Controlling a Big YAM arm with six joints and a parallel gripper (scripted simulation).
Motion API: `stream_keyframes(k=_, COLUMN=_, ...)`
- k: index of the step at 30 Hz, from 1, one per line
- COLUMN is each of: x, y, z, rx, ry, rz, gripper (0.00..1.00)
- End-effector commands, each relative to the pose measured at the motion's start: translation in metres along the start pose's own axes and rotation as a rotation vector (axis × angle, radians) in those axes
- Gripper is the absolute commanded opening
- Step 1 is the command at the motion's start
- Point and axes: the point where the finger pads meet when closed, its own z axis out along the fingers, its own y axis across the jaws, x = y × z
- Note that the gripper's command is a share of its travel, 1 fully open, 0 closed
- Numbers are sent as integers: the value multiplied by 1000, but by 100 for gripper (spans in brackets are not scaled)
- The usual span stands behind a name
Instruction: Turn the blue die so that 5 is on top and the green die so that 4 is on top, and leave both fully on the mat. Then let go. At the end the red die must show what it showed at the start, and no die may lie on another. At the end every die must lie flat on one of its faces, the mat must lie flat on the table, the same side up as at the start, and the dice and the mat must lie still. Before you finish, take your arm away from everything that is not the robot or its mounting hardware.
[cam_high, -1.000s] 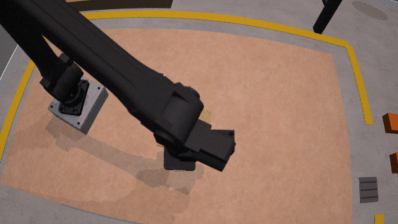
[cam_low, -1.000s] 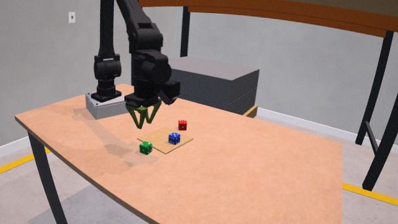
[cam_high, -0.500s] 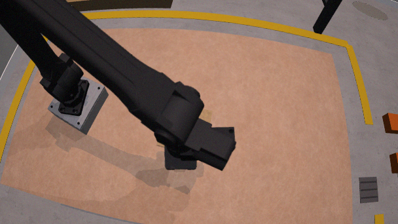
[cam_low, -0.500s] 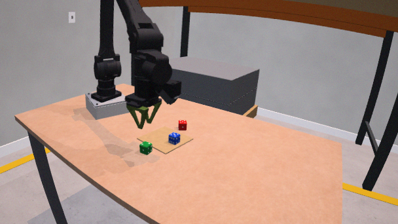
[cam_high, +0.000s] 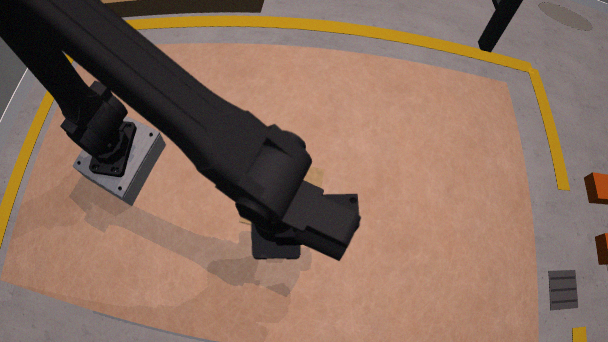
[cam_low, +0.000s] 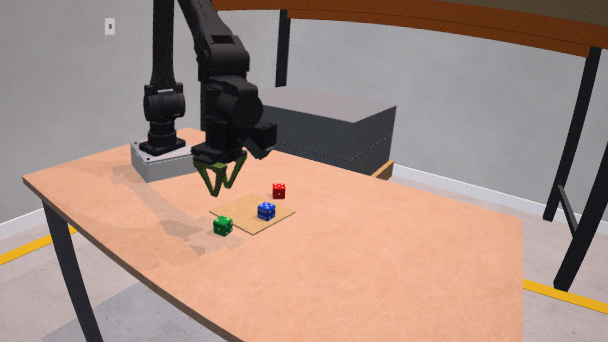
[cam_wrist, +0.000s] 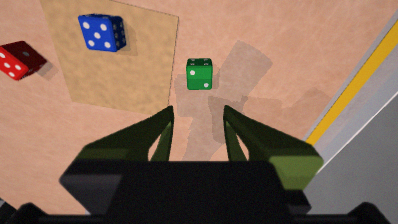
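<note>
The blue die (cam_low: 266, 211) (cam_wrist: 100, 33) sits flat on the tan mat (cam_low: 235, 212) (cam_wrist: 140, 75), its top showing 5. The green die (cam_low: 222, 226) (cam_wrist: 199, 77) lies flat on the table just outside the mat, its top showing 2; a side with 4 shows in the wrist view. The red die (cam_low: 279, 191) (cam_wrist: 12, 63) lies on the table off the mat's other side, several pips on top. My gripper (cam_low: 222, 191) (cam_wrist: 198, 111) is partly open, empty, and hangs above the table, short of the green die in the wrist view. The arm hides all dice in the top view.
The arm's base block (cam_high: 145, 165) (cam_low: 165, 167) stands on the table (cam_high: 425, 200) (cam_low: 375, 250). The arm's shadow falls around the green die. The table's edge runs along the green die's side, some way off. A large grey box (cam_low: 320, 125) stands behind the table.
</note>
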Motion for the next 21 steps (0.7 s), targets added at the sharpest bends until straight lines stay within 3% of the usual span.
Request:
stream_keyframes(k=1, x=-15, y=-4, z=-13, rx=25, ry=-55, rz=-20, gripper=45)
stream_keyframes(k=10, x=-8, y=0, z=3, rx=7, ry=-21, rz=-20, gripper=45)
stream_keyframes(k=21, x=-7, y=-1, z=13, rx=6, ry=-19, rz=-19, gripper=45)
